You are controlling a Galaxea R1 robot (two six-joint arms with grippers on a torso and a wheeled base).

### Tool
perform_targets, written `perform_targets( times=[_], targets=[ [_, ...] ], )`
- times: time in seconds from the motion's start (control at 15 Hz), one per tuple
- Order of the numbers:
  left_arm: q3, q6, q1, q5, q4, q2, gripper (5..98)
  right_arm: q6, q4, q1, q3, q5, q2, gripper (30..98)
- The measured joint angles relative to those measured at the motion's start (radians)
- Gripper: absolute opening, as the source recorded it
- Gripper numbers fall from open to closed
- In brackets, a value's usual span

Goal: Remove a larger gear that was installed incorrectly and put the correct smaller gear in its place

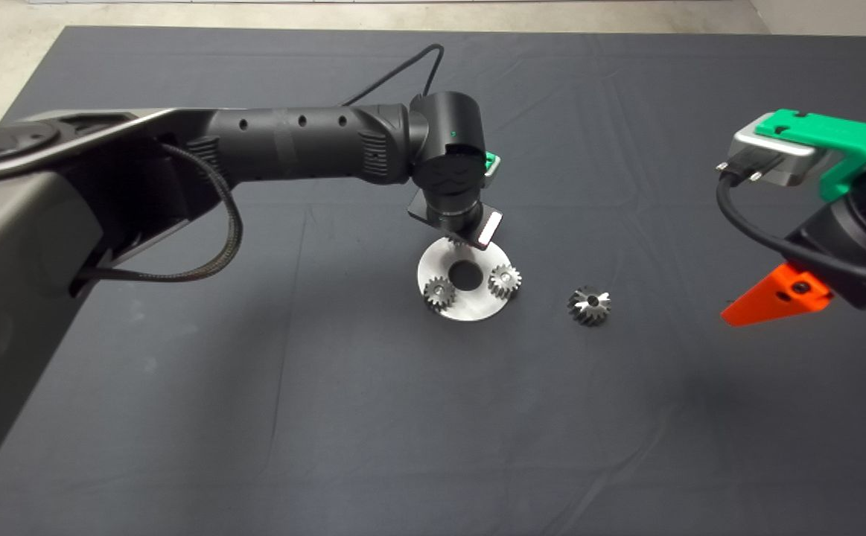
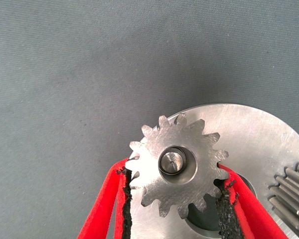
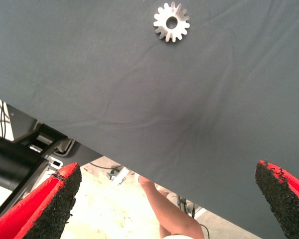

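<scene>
Two small gears already sit on the round plate; left gripper is over its far edge w/ fingers pinching a third smaller gear on a pin. Larger gear lies on mat just right of plate. Right gripper hangs spread wide at right edge.

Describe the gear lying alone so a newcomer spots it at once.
Start at the round steel plate mid-mat. To its right, alone on the dark mat, lies the larger gear. Unlike the short gears on the plate, it is taller with long tapered teeth.
</scene>
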Motion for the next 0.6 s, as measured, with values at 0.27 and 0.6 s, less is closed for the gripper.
perform_targets(
  times=[0.27,0.6],
  targets=[
    [0.015,-0.017,0.0,0.027,0.007,0.0,33.8,0.0,0.0,0.0,0.0,0.0,0.0,92.3],
    [0.023,-0.02,0.0,0.035,0.011,0.0,35.8,0.0,0.0,0.0,0.0,0.0,0.0,92.3]
  ],
)
